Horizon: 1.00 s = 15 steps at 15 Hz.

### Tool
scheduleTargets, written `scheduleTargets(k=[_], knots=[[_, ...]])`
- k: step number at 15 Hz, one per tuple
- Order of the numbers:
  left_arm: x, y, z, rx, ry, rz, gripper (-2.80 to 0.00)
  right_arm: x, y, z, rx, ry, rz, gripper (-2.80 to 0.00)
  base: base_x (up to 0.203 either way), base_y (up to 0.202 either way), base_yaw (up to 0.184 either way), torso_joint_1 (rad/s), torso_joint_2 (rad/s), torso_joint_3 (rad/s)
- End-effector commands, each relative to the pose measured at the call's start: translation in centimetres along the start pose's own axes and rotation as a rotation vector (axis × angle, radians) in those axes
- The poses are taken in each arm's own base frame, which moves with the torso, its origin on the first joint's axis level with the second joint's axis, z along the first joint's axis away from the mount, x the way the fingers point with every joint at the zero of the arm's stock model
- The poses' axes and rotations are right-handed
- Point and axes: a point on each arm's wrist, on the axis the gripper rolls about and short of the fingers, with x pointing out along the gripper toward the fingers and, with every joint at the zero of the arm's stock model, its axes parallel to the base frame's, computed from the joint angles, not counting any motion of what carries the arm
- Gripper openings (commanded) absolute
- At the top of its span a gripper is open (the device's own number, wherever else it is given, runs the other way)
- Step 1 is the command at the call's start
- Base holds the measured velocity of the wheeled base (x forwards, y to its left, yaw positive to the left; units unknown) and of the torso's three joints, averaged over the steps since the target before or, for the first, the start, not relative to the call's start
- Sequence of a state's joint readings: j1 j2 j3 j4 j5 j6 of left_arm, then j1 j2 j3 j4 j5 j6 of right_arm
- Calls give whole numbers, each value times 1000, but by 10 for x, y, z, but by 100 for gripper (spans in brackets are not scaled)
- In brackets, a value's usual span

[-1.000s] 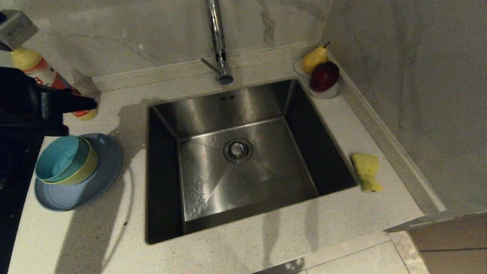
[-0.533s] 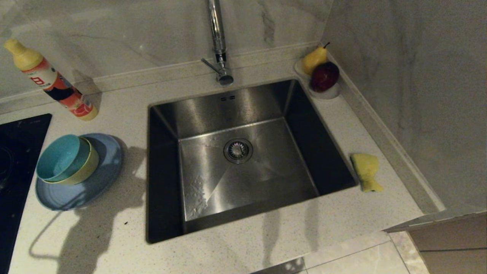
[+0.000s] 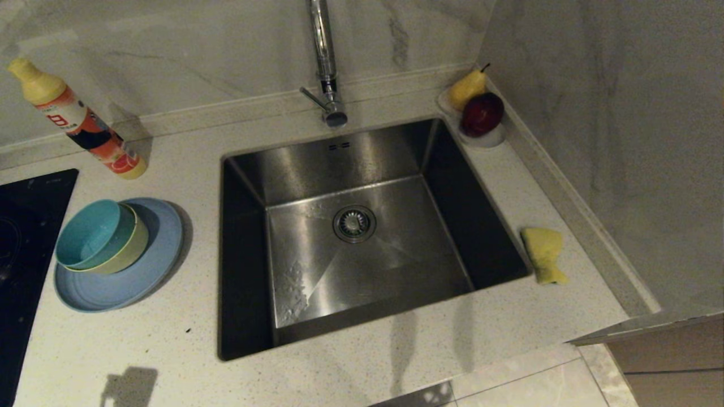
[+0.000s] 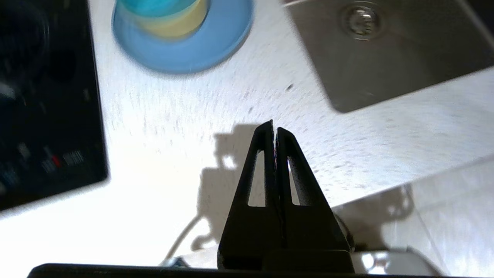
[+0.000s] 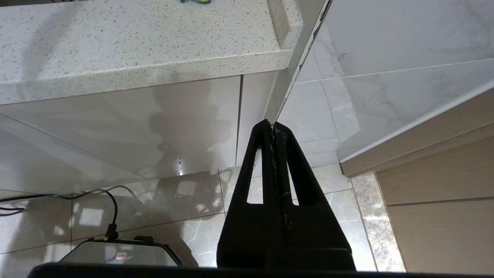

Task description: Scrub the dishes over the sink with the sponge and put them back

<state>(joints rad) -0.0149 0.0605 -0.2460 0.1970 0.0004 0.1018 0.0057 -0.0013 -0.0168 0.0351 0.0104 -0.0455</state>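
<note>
My left gripper (image 4: 274,129) jaws pressed together, empty, above tabletop (image 3: 367,373). Right gripper (image 5: 273,127) jaws likewise, low by the cabinet. Sink (image 3: 362,237) mid-frame. Left: teal bowl (image 3: 87,232) in yellow bowl (image 3: 127,254) on plate (image 3: 113,291). Right: sponge (image 3: 544,254). Tap (image 3: 322,56) top centre.

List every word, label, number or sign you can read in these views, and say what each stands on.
Nothing can be quoted.
Dish soap bottle: a printed label with red marks, too small and blurred to read.
Black cooktop: faint light and red markings on its control strip, blurred by motion, unreadable.
Sink: two small overflow slots only, no text.
</note>
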Motion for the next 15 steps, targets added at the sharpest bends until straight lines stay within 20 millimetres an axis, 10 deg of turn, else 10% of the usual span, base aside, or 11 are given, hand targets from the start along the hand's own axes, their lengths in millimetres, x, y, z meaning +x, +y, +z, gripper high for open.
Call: scheduleTargets(k=[1, 15], knots=[[11, -3, -34, -32, -32, 22, -280, 0, 0, 0, -1, -2, 1, -280, 0, 0, 0, 0, 0, 0], [19, -4, -46, -129, -96, 29, -280, 0, 0, 0, -17, -3, 4, -280, 0, 0, 0, 0, 0, 0]])
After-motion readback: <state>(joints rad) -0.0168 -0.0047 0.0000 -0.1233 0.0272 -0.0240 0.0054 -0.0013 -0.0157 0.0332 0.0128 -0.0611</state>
